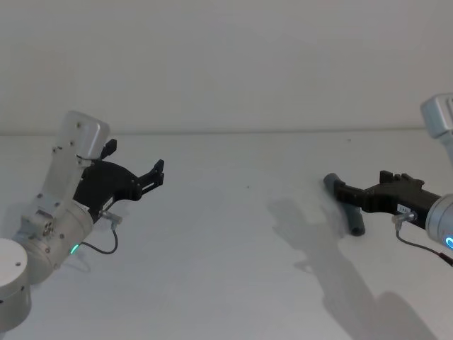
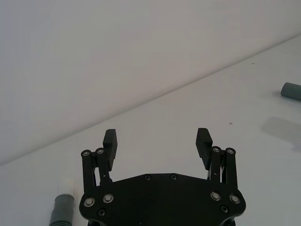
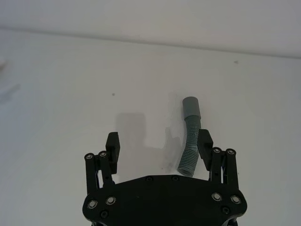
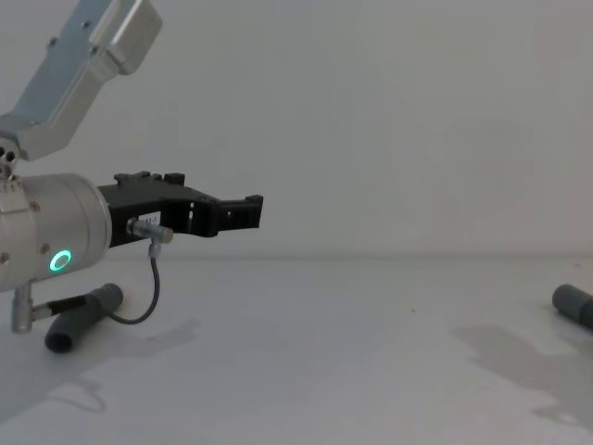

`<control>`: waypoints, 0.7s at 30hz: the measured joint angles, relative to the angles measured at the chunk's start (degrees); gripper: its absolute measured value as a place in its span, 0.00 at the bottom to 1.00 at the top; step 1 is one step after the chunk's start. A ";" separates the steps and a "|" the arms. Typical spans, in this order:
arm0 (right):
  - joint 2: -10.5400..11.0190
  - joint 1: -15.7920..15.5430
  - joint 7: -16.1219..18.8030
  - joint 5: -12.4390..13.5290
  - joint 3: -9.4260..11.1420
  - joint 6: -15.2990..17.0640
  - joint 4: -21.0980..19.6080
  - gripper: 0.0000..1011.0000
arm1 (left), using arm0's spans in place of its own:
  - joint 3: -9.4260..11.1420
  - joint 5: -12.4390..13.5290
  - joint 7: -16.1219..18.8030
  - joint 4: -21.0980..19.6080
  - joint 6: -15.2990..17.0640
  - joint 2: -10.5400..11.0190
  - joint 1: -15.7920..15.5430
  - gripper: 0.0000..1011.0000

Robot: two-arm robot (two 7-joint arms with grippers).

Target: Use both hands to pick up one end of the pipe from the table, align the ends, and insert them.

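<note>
Barely started: right hand (image 3: pixel 158 141) open above one pipe (image 3: pixel 191 136) on the counter (image 1: pixel 233 283), left hand (image 2: pixel 156 137) open in the air, other pipe (image 4: pixel 83 317) lying near it. Nothing gripped or joined yet.

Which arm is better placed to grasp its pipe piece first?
Right: its open black plastic tool hovers above the dark grey ribbed pipe piece. The open left tool hangs raised, its grey piece lying below it.

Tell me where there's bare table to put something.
The wide middle of the table, between the left gripper and right gripper, is bare. Crowded: the right side, where the right gripper is above one pipe piece, and the left, by the other piece.
</note>
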 joint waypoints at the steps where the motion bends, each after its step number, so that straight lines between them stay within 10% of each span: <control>1: 0.17 0.20 0.20 -0.02 -0.15 0.31 0.15 0.99 | 0.00 -0.01 -0.01 0.00 0.01 0.00 0.00 0.99; 21: 0.77 6.87 2.68 -2.60 -4.98 -0.80 8.56 0.99 | 0.00 -0.09 -0.10 0.01 0.20 0.00 -0.09 0.99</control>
